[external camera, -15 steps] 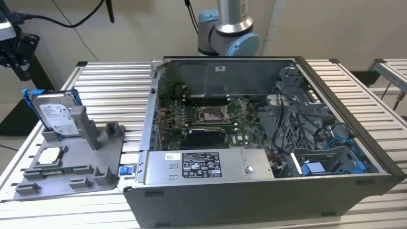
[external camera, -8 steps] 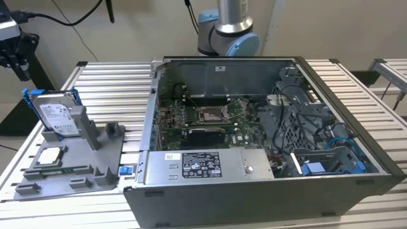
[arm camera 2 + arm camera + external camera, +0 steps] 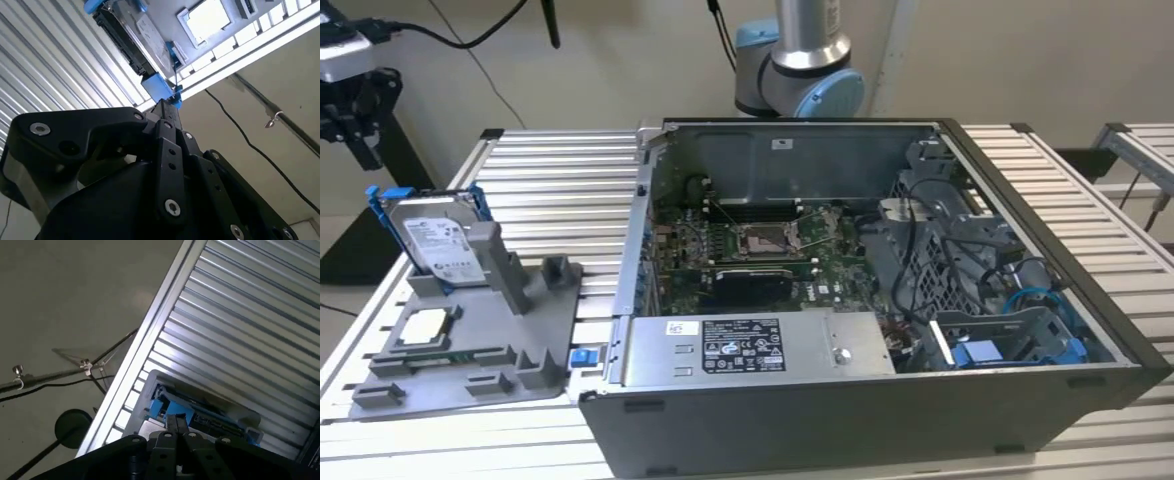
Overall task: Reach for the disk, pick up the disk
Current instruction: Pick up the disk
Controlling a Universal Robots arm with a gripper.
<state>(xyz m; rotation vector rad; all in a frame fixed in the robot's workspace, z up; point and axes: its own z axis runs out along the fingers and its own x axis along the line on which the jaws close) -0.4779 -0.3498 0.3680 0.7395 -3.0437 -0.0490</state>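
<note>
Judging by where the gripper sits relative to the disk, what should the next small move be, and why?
Probably ease the gripper closer to the disk, opening on the way. In the exterior view the disk stands upright in the grey fixture, untouched, while the gripper hangs beyond the table edge. In the second wrist view the fingers look shut, aimed at the disk's blue frame.

Exterior view overlooks the table [image 3: 560,180]; both wrist views face the disk [image 3: 132,42] [image 3: 215,417]
</note>
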